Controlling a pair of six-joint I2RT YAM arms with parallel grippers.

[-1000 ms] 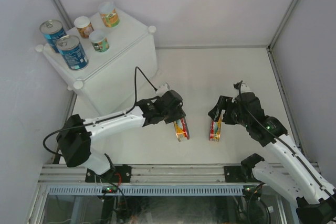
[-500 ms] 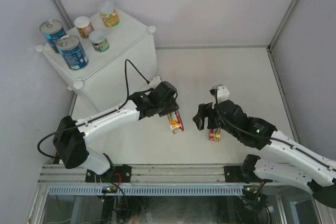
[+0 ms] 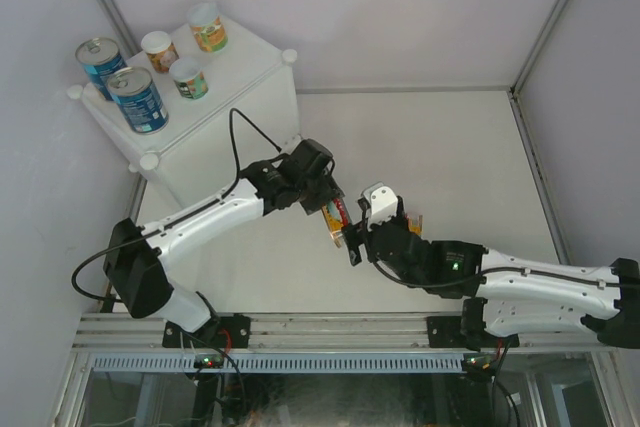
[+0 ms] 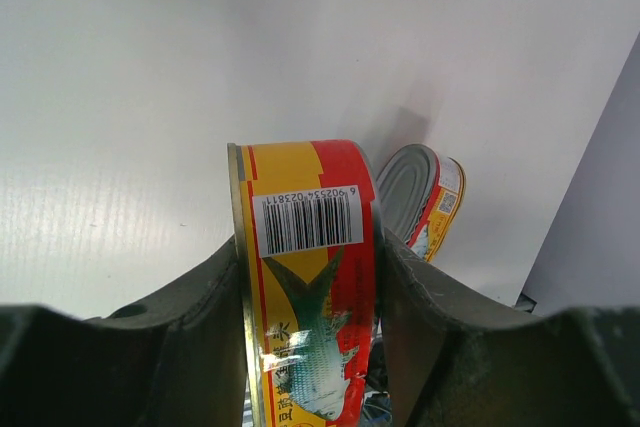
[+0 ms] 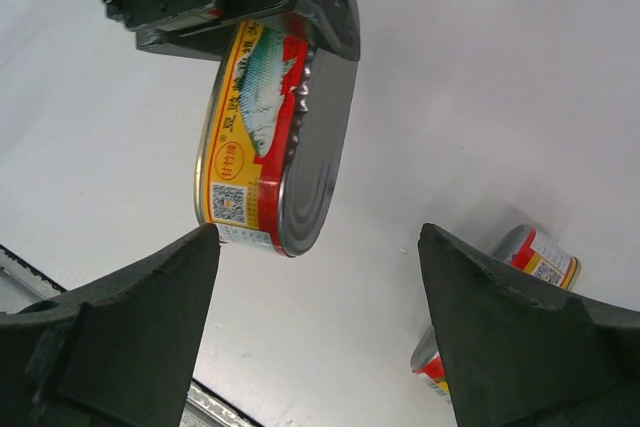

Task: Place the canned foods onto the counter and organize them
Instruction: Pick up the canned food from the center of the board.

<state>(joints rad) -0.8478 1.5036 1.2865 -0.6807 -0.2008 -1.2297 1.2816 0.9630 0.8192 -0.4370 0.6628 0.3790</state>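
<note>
Red-and-yellow oval tin point(image 4: 310, 277), pinched across its flat faces by the left claw point(image 3: 336, 219) above the tabletop point(image 3: 450, 147), is probably bound for the right claw, which gapes empty alongside.

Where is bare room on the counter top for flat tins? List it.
Free: the right half of the counter, between the small cans and the right corner knob, and the near strip from the blue cans to the front knob. Crowded: the far-left corner, where all five cans stand.
</note>
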